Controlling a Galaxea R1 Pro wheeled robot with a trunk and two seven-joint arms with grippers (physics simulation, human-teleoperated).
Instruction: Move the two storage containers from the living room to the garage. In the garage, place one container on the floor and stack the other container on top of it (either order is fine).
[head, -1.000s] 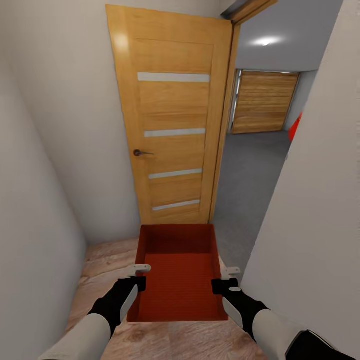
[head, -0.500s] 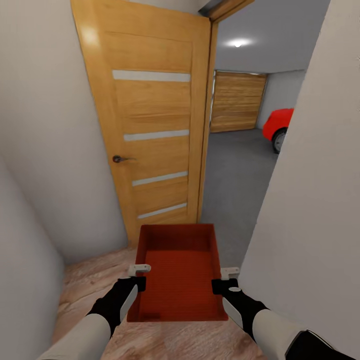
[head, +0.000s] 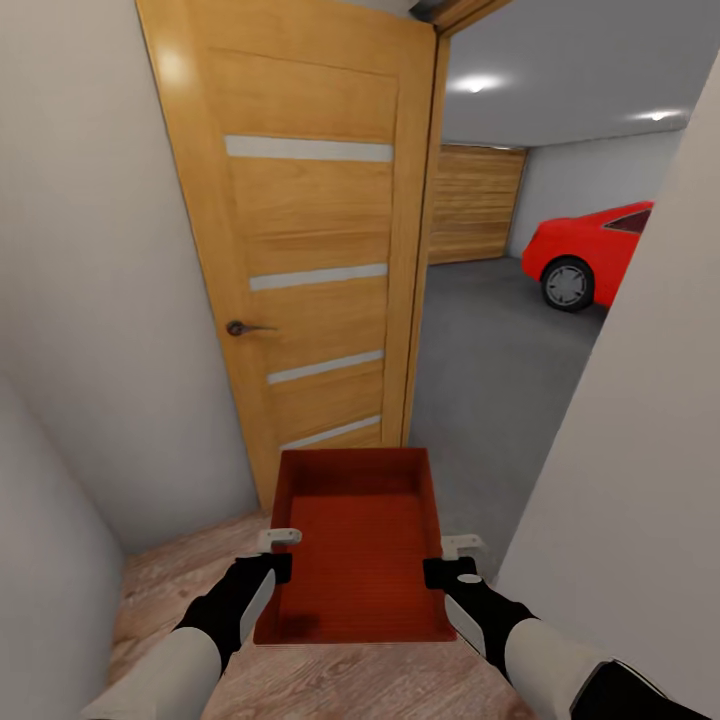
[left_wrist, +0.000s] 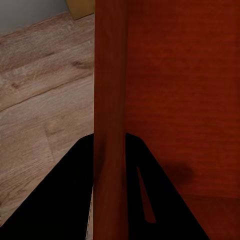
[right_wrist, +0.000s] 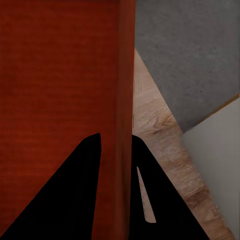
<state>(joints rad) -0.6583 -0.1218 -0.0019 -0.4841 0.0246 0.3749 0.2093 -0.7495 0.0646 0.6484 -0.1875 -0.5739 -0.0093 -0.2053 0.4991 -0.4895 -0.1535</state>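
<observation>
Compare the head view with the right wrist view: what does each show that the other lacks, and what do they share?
Head view alone: the open wooden door, the red car, the left end effector on the storage container's left wall. Right wrist view alone: the right end effector's fingers straddling the container's thin right wall, seen close. Both: the container, the right end effector, wood planks meeting the grey garage floor.

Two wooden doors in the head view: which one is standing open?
The near door with pale horizontal strips and a dark handle, swung open beside the storage container. The far plank garage door is shut.
</observation>
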